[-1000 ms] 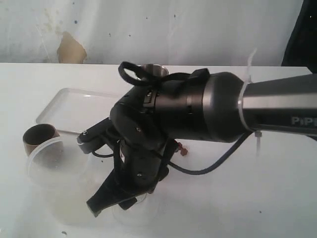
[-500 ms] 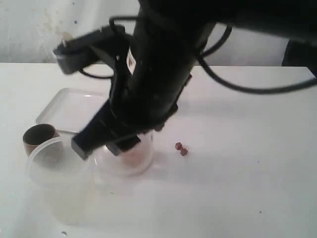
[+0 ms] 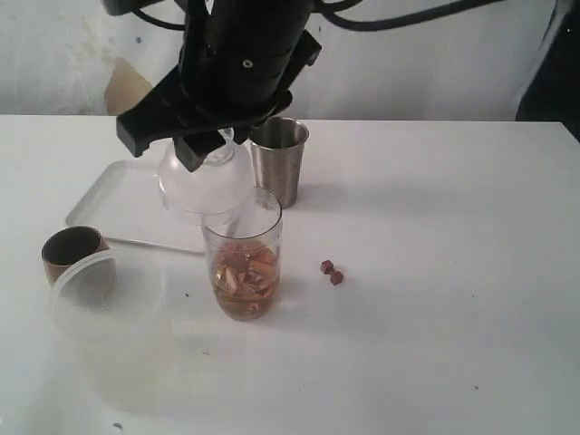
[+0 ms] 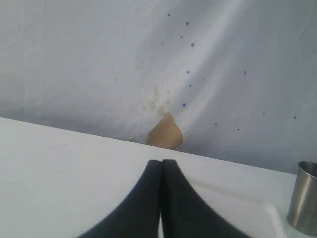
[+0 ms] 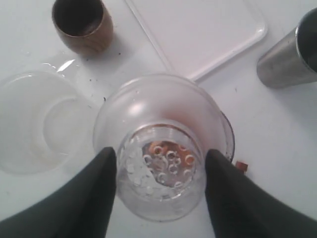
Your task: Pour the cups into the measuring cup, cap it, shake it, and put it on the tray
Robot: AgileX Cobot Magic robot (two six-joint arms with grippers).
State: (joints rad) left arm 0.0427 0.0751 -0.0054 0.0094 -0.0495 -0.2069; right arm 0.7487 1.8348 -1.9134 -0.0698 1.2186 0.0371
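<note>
since a second ago the right arm has lifted up and back from in front of the exterior camera, so the measuring cup and the steel tumbler now show plainly. the right fingers are clamped on the clear domed lid, one on each side of it, and hold it in the air. the measuring cup stands upright on the table, just in front of the white tray, with brownish liquid and bits in its lower half. what the capping turns on is how lid and cup line up. from the exterior view the lid hangs above the mouth and a little toward the tray side, its lower edge crossing the cup's rim; i cannot tell whether they touch. from the right wrist view the contents show through the lid's holes, with a sliver of rim peeking out on one side. i judge the two axes close but not shared, so a small shift across should come before the push down. the left fingers are pressed together on nothing, and the cup is not in their view, so the right arm is the one placed for this.
</note>
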